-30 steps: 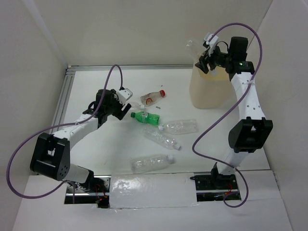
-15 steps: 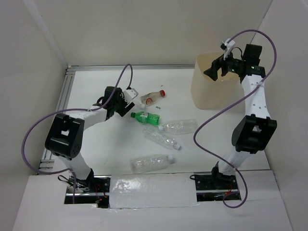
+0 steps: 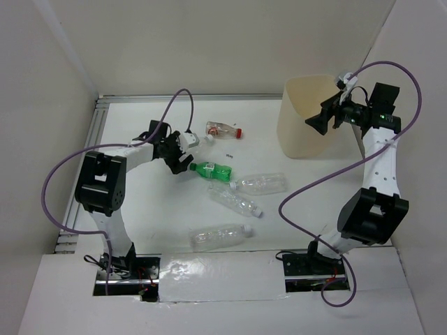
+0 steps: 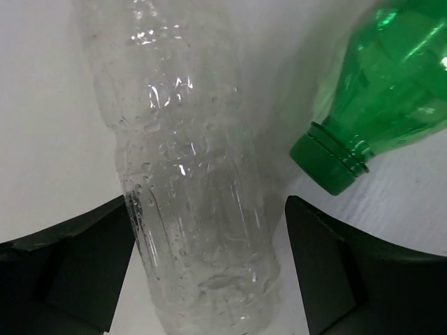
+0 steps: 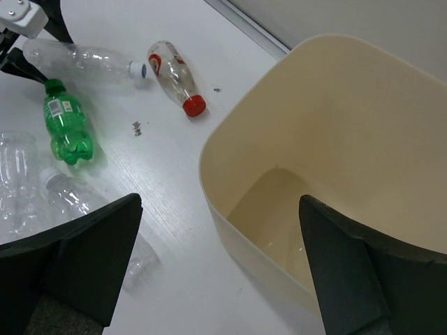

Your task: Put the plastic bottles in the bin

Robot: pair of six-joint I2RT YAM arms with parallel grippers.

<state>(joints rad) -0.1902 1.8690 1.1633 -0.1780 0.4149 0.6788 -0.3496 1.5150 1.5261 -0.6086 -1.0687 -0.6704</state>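
Note:
A clear bottle [image 4: 188,174] lies on the white table between the fingers of my left gripper [image 4: 208,209], which is open; there is a gap on the bottle's right side. From above, this gripper [image 3: 180,155] sits at the middle left. A green bottle [image 4: 391,84] lies just to its right. The cream bin [image 3: 307,115] stands at the far right. My right gripper [image 3: 316,124] hovers over the bin's rim [image 5: 209,181], open and empty. Faint glints show at the bin's bottom.
A red-capped bottle [image 3: 222,130] lies behind the green bottle [image 3: 213,169]. Three more clear bottles [image 3: 262,183] [image 3: 234,201] [image 3: 220,236] lie nearer the arm bases. White walls enclose the table on the left, back and right.
My right gripper opened and no longer holds the clear bottle it had over the bin; it drew back to the right. My left gripper widened around the clear bottle on the table.

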